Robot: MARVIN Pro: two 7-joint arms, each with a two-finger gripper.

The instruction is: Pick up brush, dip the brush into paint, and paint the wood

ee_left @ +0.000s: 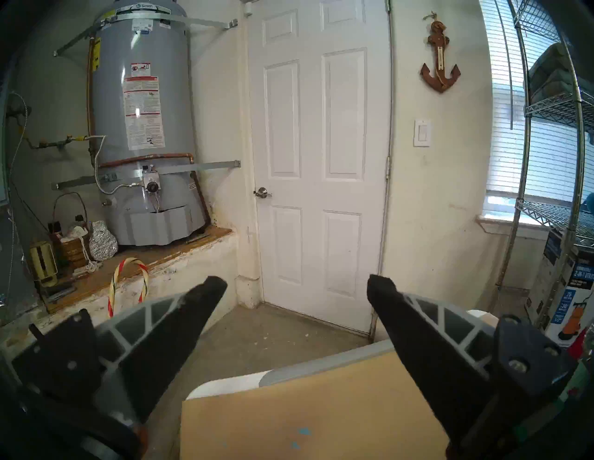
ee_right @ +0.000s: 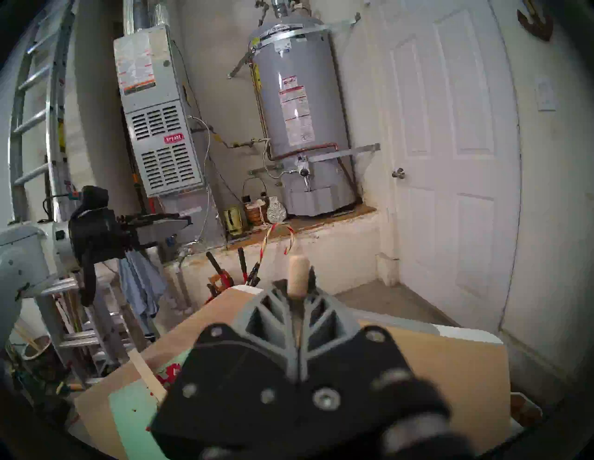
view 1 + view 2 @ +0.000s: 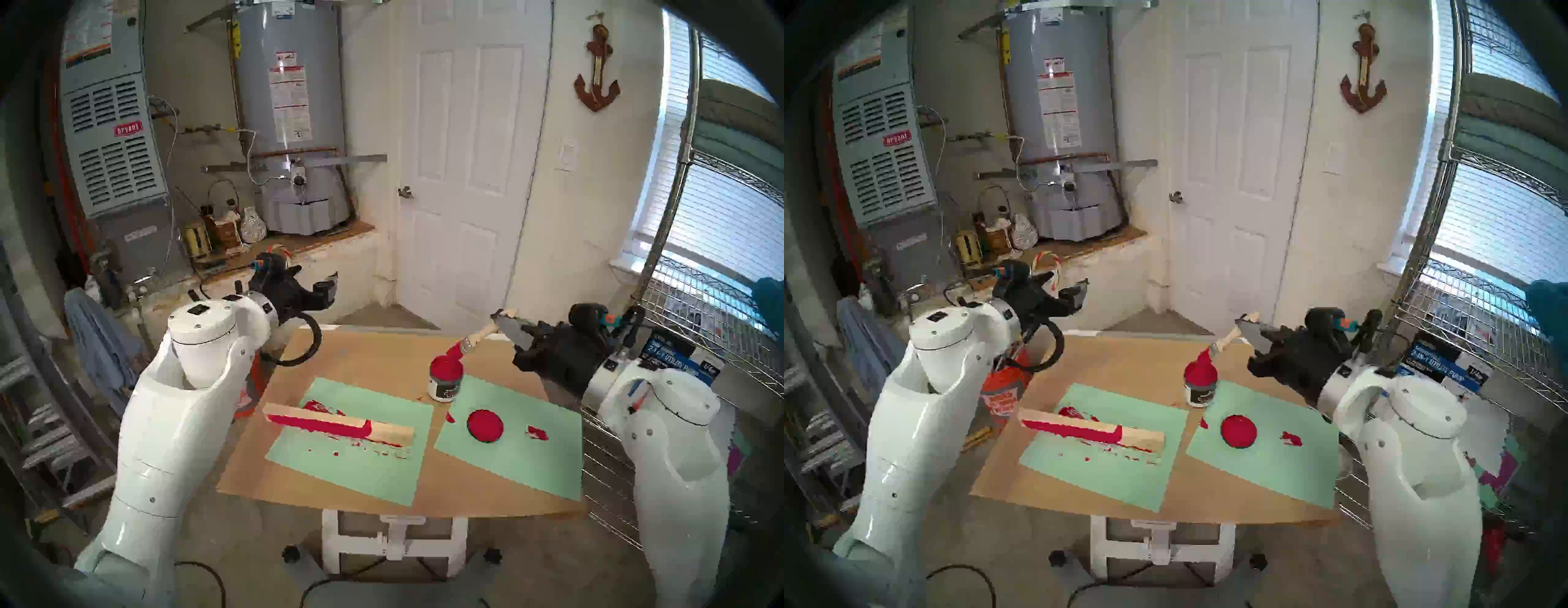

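At centre right of the head view, the brush [image 3: 469,343] is clenched by the right end effector [image 3: 502,319], bristles dipped in the paint [image 3: 445,366]; the left end effector [image 1: 297,286] is spread wide, empty.

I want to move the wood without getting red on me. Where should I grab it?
Hold the wood by its bare pale right end, coming down from above and pinching across its narrow width. It lies flat on the green paper, and red paint covers most of the left and middle, so that end looks cleanest.
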